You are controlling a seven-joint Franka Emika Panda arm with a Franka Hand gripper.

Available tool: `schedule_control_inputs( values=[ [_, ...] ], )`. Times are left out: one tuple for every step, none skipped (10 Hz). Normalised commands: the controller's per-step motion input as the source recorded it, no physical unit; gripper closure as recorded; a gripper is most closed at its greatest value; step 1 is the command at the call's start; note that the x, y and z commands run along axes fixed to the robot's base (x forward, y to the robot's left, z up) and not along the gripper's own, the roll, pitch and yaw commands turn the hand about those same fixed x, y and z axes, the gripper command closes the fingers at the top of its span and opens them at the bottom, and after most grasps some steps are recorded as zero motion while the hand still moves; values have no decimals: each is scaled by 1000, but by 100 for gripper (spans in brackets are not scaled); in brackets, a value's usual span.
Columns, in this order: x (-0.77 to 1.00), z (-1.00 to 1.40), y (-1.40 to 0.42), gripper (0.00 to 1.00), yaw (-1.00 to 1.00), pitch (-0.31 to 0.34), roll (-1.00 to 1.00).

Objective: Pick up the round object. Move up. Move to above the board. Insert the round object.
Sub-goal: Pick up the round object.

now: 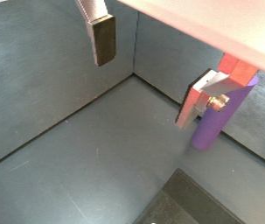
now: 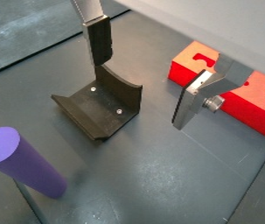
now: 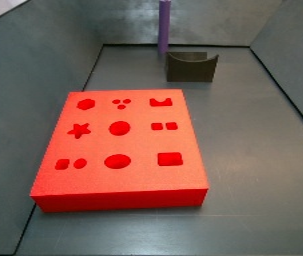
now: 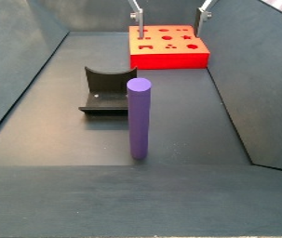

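The round object, a slim purple peg (image 4: 138, 116), stands upright on the grey floor, free of the gripper. It also shows in a side view (image 3: 165, 25) and in both wrist views (image 1: 219, 118) (image 2: 24, 163). The red board (image 3: 120, 140) with shaped cut-outs lies flat on the floor and shows in a side view (image 4: 168, 58) and a wrist view (image 2: 257, 105). My gripper (image 4: 169, 17) hangs over the floor by the dark fixture, well away from the peg. It is open and empty in both wrist views (image 1: 146, 92) (image 2: 141, 92).
The dark fixture (image 4: 103, 91) stands on the floor between peg and board and shows in a side view (image 3: 190, 66) and a wrist view (image 2: 100, 109). Grey walls (image 4: 25, 56) enclose the floor on the sides.
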Motion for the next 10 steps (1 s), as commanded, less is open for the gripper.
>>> schedule_control_inputs(
  values=[
    [-37,-26,9,0,0,0,11],
    [389,-260,209,0,0,47,49],
    [837,-309,471,0,-31,140,0],
    [877,-311,523,0,0,130,-61],
    [777,-374,609,0,0,131,-57],
    [574,-343,691,0,-40,91,-109],
    [223,-231,689,0,-151,26,-160],
    [226,-234,686,0,-154,20,-170],
    [403,-197,557,0,-211,0,-231],
    [417,-174,537,0,-191,0,-269]
  ],
)
